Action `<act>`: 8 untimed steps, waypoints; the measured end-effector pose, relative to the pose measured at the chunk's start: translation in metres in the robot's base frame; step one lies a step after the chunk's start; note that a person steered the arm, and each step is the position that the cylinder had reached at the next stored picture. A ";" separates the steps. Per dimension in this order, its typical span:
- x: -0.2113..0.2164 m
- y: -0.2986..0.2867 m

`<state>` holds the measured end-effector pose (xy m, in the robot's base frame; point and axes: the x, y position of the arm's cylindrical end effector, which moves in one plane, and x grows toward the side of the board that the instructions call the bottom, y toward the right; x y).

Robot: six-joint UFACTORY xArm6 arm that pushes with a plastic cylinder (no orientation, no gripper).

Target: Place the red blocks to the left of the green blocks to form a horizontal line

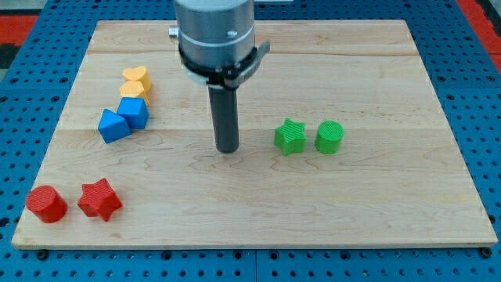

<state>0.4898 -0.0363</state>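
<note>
A red cylinder point(46, 204) and a red star point(99, 200) sit side by side near the board's bottom left corner. A green star point(290, 137) and a green cylinder point(329, 137) sit side by side right of the board's middle. My tip point(227, 149) rests on the board near the middle, a little to the left of the green star and not touching it. The red blocks are far to the tip's lower left.
Two blue blocks point(114, 125) point(134, 113) and two yellow blocks point(133, 88) point(136, 76) are clustered at the upper left. The wooden board point(391, 204) lies on a blue pegboard surface point(485, 94).
</note>
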 end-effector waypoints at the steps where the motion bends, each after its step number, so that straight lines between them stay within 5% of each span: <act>1: 0.040 0.004; 3: 0.127 -0.057; 5: 0.129 -0.077; 7: 0.128 -0.234; 8: 0.125 -0.266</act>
<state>0.6153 -0.3020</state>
